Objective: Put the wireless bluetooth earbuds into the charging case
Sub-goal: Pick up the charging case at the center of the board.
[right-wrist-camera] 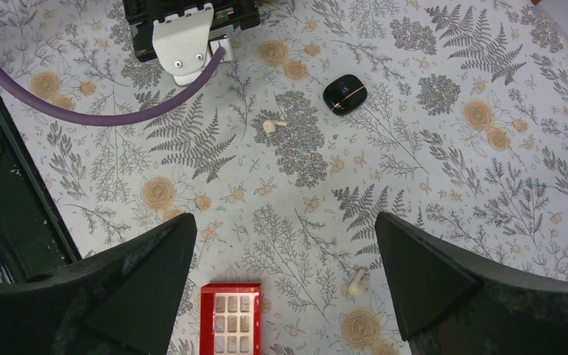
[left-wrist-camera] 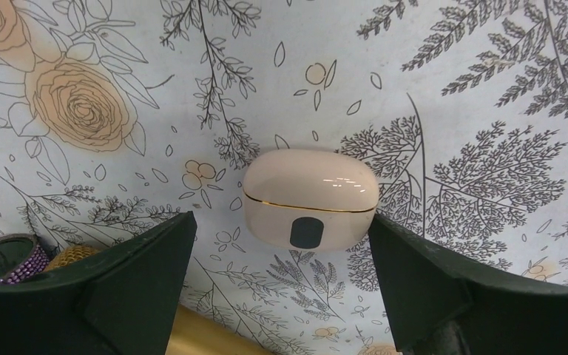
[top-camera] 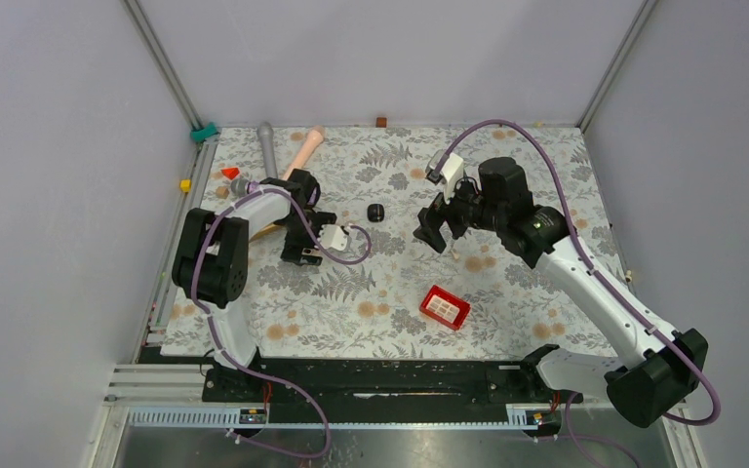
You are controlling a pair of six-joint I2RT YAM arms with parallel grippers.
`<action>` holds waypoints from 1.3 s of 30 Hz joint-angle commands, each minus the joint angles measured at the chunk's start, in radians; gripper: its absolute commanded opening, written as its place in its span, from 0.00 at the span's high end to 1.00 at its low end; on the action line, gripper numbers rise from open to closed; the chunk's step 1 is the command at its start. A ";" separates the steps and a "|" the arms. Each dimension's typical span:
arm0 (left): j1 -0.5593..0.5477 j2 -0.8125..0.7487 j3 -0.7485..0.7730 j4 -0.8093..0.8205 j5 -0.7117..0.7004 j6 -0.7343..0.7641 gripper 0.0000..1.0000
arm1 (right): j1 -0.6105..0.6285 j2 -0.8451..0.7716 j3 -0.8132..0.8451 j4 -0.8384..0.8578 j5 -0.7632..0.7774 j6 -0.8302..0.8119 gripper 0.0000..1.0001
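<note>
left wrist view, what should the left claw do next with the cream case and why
Probably ease the left claw forward and close it on the cream case. The case lies shut on the mat, centred in the open claw, so a straight pinch looks likely to catch it. It needs holding and opening before a loose cream earbud can go in.

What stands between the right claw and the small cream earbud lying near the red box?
Nothing visible does. The open right claw hangs above the small cream plastic earbud, which lies on bare floral mat, apart from the red plastic compartment box. The glossy cream charging case is shut, though; its lid would block insertion.
</note>
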 commanded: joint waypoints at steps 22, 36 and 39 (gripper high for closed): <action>-0.030 0.021 0.056 -0.041 0.043 -0.121 0.49 | -0.001 -0.006 -0.014 0.067 0.002 0.027 0.01; -0.032 -0.223 0.053 -0.040 0.320 -0.287 0.51 | -0.160 -0.004 -0.031 0.205 0.138 0.338 0.05; -0.046 -0.283 0.048 -0.036 0.374 -0.345 0.51 | -0.162 0.017 -0.034 0.209 0.097 0.365 0.08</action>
